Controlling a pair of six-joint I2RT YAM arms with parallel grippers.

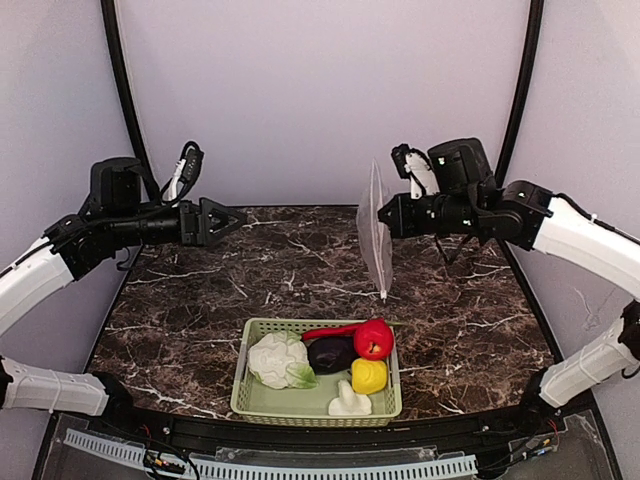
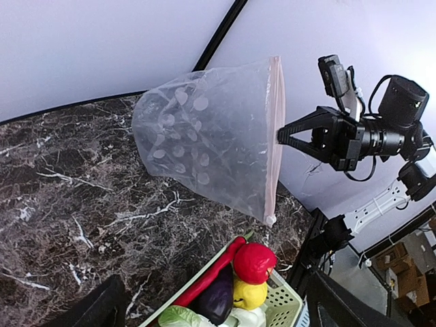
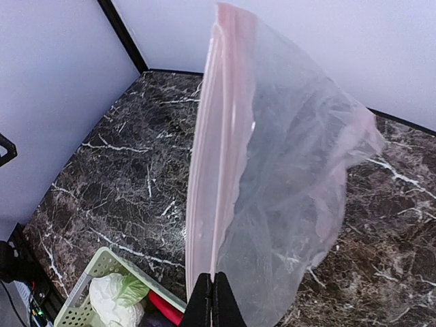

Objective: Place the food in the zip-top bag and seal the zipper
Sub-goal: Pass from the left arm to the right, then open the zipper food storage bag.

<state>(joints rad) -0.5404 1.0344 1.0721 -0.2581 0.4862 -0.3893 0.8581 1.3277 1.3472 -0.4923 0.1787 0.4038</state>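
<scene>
My right gripper is shut on the pinkish zipper strip of the clear zip-top bag and holds it hanging upright above the table. The white slider is at the strip's lower end. The food lies in a pale green basket: cauliflower, eggplant, red pepper, chili, yellow pepper, mushroom. My left gripper is open and empty, in the air left of the bag, facing it.
The dark marble table is ringed by pale walls with black frame posts. The basket sits near the front edge, below and slightly left of the hanging bag.
</scene>
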